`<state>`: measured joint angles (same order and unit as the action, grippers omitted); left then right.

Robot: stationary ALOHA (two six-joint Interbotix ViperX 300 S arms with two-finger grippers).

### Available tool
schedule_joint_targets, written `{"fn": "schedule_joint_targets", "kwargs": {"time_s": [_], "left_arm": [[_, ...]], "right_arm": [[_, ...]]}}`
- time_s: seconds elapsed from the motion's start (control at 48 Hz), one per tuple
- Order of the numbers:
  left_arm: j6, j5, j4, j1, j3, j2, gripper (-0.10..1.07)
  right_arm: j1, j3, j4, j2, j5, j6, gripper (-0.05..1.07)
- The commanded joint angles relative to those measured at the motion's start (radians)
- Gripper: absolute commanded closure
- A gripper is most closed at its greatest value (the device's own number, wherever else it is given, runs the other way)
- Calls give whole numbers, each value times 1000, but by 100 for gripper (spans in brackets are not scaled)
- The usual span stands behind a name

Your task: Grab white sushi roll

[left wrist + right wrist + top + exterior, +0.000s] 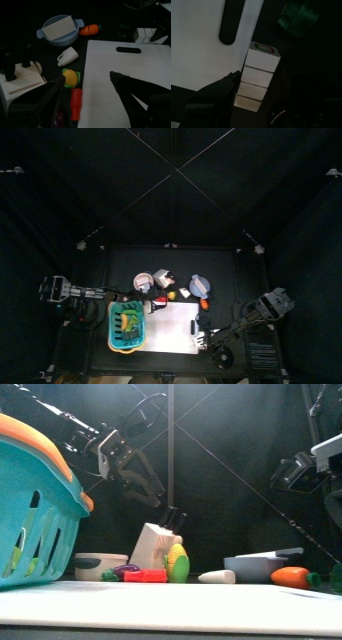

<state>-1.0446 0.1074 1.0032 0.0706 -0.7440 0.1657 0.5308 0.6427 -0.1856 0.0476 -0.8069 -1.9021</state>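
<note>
Spread wide and gripping nothing at the left tool [90, 97], hanging high over the edge of the white cutting board [133, 65]. Just past those jaws, lined up beside the board: a red piece [76, 102], a yellow-and-green toy [71, 76], then the white jug [67, 56], lying on the dark surface [107, 20] and apart from both tools. Farther on, a blue bowl [60, 27] with an orange-red piece [90, 30] next to it. Wide apart too at the right tool [254, 100], straddling a segmented white block [260, 75] beside the board, contact unclear. At the left front, a green basket [34, 504]
</note>
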Motion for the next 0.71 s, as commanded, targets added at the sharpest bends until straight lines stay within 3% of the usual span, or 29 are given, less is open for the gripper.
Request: {"fn": "schedule_joint_targets", "kwargs": {"time_s": [0.0,0.438,0.688], "left_arm": [[0,6,2,-2,9,6,-6],[-2,14,2,2,8,6,-6],[-2,15,-2,2,8,6,-6]], "right_arm": [[2,-6,2,-11,14,0,5],[-5,-11,-11,17,44,5,8],[-6,-12,-12,5,38,9,24]]}}
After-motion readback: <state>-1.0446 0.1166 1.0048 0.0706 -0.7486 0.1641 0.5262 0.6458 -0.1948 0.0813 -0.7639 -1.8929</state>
